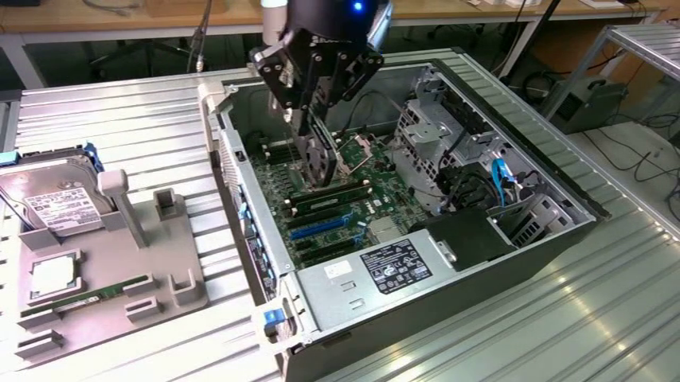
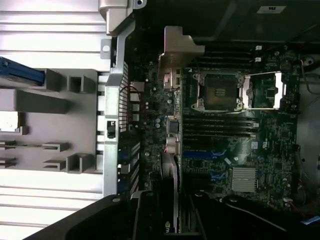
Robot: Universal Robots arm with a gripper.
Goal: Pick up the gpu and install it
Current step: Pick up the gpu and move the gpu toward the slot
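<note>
The gpu (image 1: 317, 159) is a dark flat card hanging on edge inside the open computer case (image 1: 531, 171), its lower edge well above the motherboard (image 1: 367, 187). It does not touch a slot. My gripper (image 1: 309, 119) is shut on the card's upper edge from above. In the wrist view the gpu (image 2: 171, 145) appears edge-on, with its silvery bracket (image 2: 178, 52) at the far end near the case's rear wall. The dark fingers (image 2: 148, 212) stand on either side of the card. Blue expansion slots (image 1: 318, 228) lie just in front of the card.
A grey fixture (image 1: 117, 274) beside the case at the exterior view's left carries a silver hard drive (image 1: 51, 199), a green memory stick (image 1: 101, 293) and a square chip (image 1: 51, 275). Inside the case are the power supply (image 1: 396, 264), drive cage (image 1: 434, 131) and open CPU socket (image 2: 220, 92).
</note>
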